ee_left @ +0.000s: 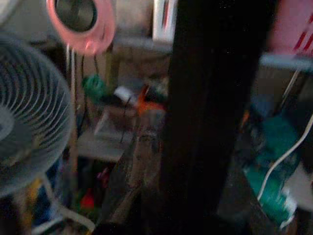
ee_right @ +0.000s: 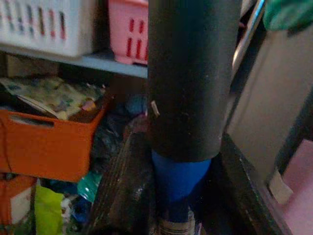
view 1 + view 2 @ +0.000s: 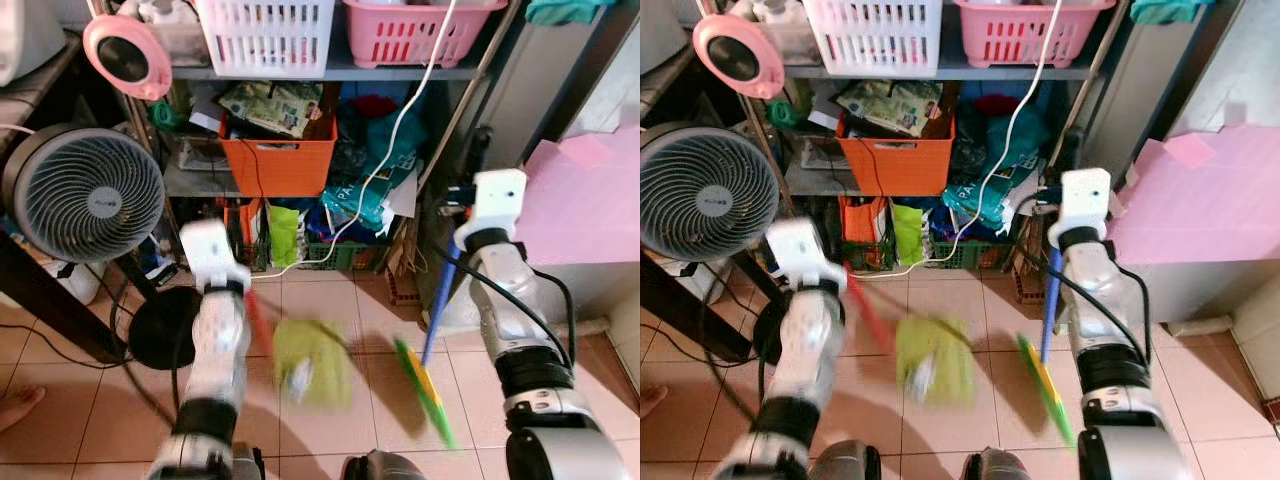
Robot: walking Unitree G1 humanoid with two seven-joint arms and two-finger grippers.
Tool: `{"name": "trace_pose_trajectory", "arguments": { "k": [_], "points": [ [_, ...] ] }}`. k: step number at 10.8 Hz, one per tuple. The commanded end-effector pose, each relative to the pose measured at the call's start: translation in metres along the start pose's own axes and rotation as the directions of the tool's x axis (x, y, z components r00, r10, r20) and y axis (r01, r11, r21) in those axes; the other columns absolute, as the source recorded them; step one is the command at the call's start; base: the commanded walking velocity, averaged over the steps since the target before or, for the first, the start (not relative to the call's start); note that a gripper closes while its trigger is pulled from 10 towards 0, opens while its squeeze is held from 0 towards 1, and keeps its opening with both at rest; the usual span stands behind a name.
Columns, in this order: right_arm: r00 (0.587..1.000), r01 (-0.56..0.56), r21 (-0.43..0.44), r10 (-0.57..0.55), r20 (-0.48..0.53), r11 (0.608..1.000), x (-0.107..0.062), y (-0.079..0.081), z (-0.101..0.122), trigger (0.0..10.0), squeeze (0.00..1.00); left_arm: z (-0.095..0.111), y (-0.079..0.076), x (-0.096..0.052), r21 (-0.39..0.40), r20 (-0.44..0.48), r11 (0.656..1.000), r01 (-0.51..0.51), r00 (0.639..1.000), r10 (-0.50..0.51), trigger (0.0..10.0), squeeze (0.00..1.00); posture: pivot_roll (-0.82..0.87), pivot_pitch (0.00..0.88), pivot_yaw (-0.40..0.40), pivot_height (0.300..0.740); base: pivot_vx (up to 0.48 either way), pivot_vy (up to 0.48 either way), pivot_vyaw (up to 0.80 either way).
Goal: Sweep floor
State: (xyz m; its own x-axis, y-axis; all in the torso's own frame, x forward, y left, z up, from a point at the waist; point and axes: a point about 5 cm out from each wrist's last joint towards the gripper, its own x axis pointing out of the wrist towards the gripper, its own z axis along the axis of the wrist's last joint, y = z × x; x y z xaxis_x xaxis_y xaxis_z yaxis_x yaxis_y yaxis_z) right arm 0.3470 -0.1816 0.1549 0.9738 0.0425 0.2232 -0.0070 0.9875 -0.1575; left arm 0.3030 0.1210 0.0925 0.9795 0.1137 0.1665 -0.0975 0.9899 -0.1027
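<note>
Right gripper (image 2: 183,186) clamped on broom (image 3: 428,385) handle, green head on tiled floor (image 3: 330,420) beside green dustpan (image 3: 312,362). Left gripper (image 1: 161,196) grips dustpan's red handle. Judgement: keep pan lip flat on the tiles; use short strokes toward it.

You are looking at one broom (image 3: 425,375), one green dustpan (image 3: 312,362), one grey fan, one pink mirror (image 3: 127,58), and baskets: white (image 3: 266,35), pink (image 3: 415,32), orange and green. You are also seeing one white cable (image 3: 395,135) and two grippers, left (image 3: 237,285) and right (image 3: 455,252).
</note>
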Motion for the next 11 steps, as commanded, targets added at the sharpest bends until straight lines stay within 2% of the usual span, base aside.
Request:
{"name": "trace_pose_trajectory", "arguments": {
  "k": [1, 3, 5, 6, 8, 10, 11],
  "points": [
    [0.999, -0.009, -0.012, 0.010, 0.045, 1.000, 0.002, 0.001, 0.011, 10.0, 0.00, 0.019, -0.008, 0.007, 0.001, 0.079, 1.000, 0.020, 0.997, -0.020, 10.0, 0.00, -0.05, 0.012, -0.028, 0.740, 0.000, 0.000, 0.00],
    [0.999, -0.024, -0.005, 0.025, 0.041, 1.000, -0.002, 0.005, 0.012, 10.0, 0.00, 0.010, -0.009, -0.004, -0.100, 0.016, 0.994, 0.046, 0.999, -0.045, 10.0, 0.00, -0.05, 0.022, -0.032, 0.740, 0.000, 0.000, 0.00],
    [0.999, -0.034, -0.001, 0.034, 0.036, 0.999, -0.005, 0.006, 0.011, 10.0, 0.00, 0.008, -0.012, -0.012, -0.091, 0.027, 0.988, 0.124, 0.992, -0.122, 10.0, 0.00, -0.06, 0.028, -0.036, 0.740, 0.000, 0.000, 0.00],
    [0.999, -0.037, 0.001, 0.037, 0.032, 0.999, -0.006, 0.007, 0.011, 10.0, 0.00, 0.005, -0.009, -0.014, -0.081, 0.010, 0.993, 0.089, 0.996, -0.088, 10.0, 0.00, -0.05, 0.032, -0.039, 0.740, 0.000, 0.000, 0.00],
    [0.998, -0.048, 0.008, 0.048, 0.027, 0.999, -0.005, 0.010, 0.011, 10.0, 0.00, 0.006, -0.006, -0.014, -0.127, 0.009, 0.989, 0.075, 0.997, -0.075, 10.0, 0.00, -0.05, 0.033, -0.046, 0.740, 0.000, 0.000, 0.00],
    [0.998, -0.057, 0.023, 0.056, 0.027, 0.998, -0.003, 0.014, 0.013, 10.0, 0.00, 0.008, -0.007, -0.015, -0.154, 0.000, 0.981, 0.121, 0.992, -0.122, 10.0, 0.00, -0.04, 0.029, -0.051, 0.740, 0.000, 0.000, 0.00],
    [0.999, -0.043, 0.068, 0.043, 0.005, 0.997, -0.004, 0.015, 0.010, 10.0, 0.00, 0.017, -0.003, -0.013, -0.083, 0.037, 0.990, 0.111, 0.993, -0.109, 10.0, 0.00, -0.04, 0.024, -0.046, 0.740, 0.000, 0.000, 0.00]
  ]
}}
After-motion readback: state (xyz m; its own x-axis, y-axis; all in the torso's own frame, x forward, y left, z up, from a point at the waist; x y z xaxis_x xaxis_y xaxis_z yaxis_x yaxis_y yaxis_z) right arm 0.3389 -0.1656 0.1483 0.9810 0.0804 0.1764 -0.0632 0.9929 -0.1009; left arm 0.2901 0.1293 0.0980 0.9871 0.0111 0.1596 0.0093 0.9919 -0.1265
